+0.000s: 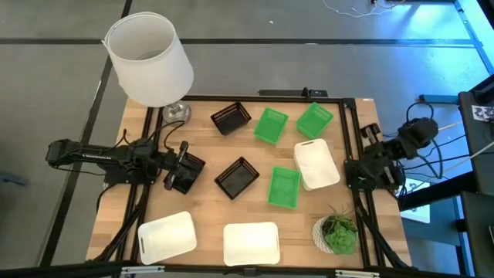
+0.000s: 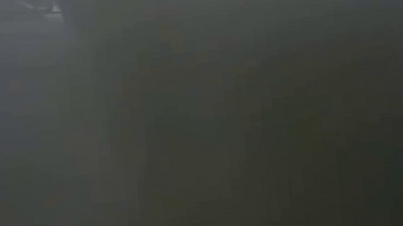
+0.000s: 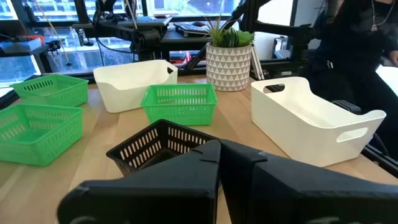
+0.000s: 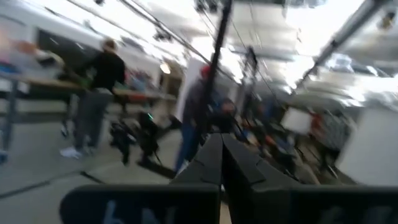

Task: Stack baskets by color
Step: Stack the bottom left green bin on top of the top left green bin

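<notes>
Wooden bench [image 1: 208, 216] with a black frame, grey floor around it; the low view shows nothing usable. Landmark: the black basket in the middle [image 1: 237, 177].

Judgement: nothing is stacked yet, so this looks like the very start, with all nine baskets lying single.
- Left pincer [image 1: 182, 167] sits just beside the middle black basket on its lamp side, fingers pressed together, holding nothing. A second black basket [image 1: 188, 171] lies partly under that arm.
- The third black basket [image 1: 231, 118] is beyond the middle one, near the white lampshade bucket [image 1: 149, 59].
- Green baskets: one [image 1: 283, 187] just beside the landmark toward the right arm, two more [image 1: 271, 125] [image 1: 314, 120] farther back.
- White baskets: one [image 1: 316, 164] past the near green one, two [image 1: 167, 235] [image 1: 251, 242] along the front edge, well apart from the landmark.
- Right pincer [image 1: 363, 171] is moving high above the bench edge by the white basket, fingers together, empty.

Every basket looks empty. The potted plant [image 1: 337, 232] stands in its patterned pot at the front corner on the right arm's side.

Next move probably calls for opening the left fingers and gripping a slatted black rim, then lifting it to nest into another black one.
</notes>
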Controlling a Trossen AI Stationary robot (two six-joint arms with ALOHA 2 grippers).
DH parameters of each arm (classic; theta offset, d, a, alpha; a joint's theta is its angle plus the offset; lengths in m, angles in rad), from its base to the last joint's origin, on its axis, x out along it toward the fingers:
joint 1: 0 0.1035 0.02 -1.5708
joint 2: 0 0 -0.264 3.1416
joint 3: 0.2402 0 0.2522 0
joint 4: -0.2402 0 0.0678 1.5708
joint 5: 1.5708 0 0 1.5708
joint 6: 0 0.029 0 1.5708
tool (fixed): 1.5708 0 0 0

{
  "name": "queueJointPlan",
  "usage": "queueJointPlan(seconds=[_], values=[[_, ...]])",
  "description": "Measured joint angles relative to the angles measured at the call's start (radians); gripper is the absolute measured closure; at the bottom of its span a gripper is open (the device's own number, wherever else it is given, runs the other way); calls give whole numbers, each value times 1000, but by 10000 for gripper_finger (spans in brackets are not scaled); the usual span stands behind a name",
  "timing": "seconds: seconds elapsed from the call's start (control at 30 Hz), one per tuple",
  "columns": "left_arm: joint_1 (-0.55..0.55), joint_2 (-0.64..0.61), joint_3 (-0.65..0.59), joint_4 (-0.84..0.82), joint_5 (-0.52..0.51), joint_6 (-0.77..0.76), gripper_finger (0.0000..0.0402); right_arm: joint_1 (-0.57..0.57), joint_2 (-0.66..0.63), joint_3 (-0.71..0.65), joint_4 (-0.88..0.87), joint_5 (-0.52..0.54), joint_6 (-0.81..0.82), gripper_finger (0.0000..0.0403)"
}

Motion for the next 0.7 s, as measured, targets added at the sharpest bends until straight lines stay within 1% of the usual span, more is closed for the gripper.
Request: queueJointPlan(seconds=[0.13,0.23,0.3,0.43,0.57,0.7], values=[[0,0,0,0,0,0,401,0,62,84,-135,97,31,398],[0,0,0,0,0,0,401,0,120,116,-190,213,95,398],[0,0,0,0,0,0,401,0,156,125,-210,267,139,398],[0,0,0,0,0,0,401,0,205,126,-209,286,215,398],[0,0,0,0,0,0,401,0,228,126,-207,272,215,398],[0,0,0,0,0,0,401,0,239,126,-181,261,163,398]])
